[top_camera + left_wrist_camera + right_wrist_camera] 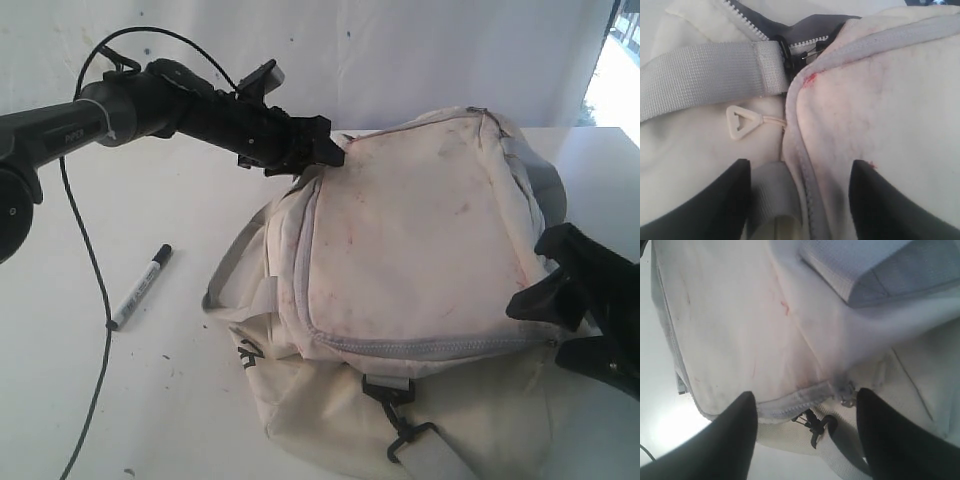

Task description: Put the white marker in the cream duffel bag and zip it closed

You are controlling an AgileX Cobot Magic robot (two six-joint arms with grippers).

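Left fingers [725,195] and right fingers [735,430] open over cream duffel bag [420,230]. Risk: pinching fabric, missing pull tab [742,122]. White marker [140,287] lies at bag's 9 o'clock, untouched.

Bright daylight, blown whites, soft focus

Exterior view. Duffel bag [420,230] sits on the table [150,400], centre to right of frame. Marker [141,286] lies on the table at lower left, well apart from the bag. Left gripper [318,150] is at upper centre-left, over the bag's far-left corner. Right gripper [548,325] is at the right edge, at the bag's zipper end. Strap clip [400,410] is at bottom centre, on the bag's near side. Cable [95,270] runs down the left, just beside the marker's lower end.
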